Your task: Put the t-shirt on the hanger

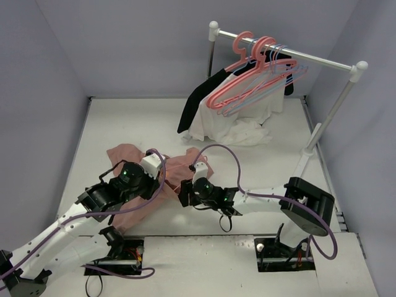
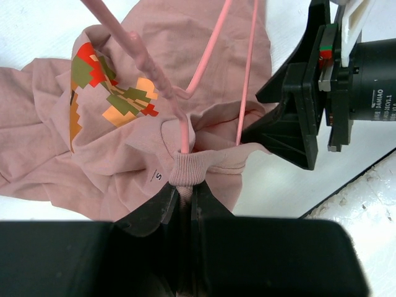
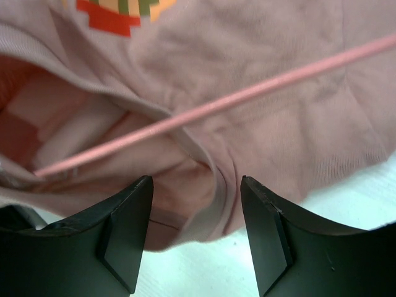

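Note:
The salmon-pink t-shirt (image 1: pixel 180 166) lies crumpled on the white table between both arms, and a red, green and orange print (image 2: pixel 111 93) shows on it. The thin pale-pink hanger (image 2: pixel 210 52) lies across the cloth, and one rod runs down into the neck opening. My left gripper (image 2: pixel 184 189) is shut on the ribbed collar (image 2: pixel 187 168); from above it (image 1: pixel 162 178) sits over the middle of the shirt. My right gripper (image 3: pixel 197 207) is open, with a fold of the shirt (image 3: pixel 223 185) between its fingers, touching neither. The hanger rod (image 3: pixel 247 96) crosses just beyond its tips.
A white clothes rack (image 1: pixel 309 59) stands at the back right with coral-pink hangers (image 1: pixel 244 68) and lilac-blue ones. A white garment (image 1: pixel 238 127) and a black garment (image 1: pixel 195 105) hang from it down to the table. Grey walls close in the left, back and right.

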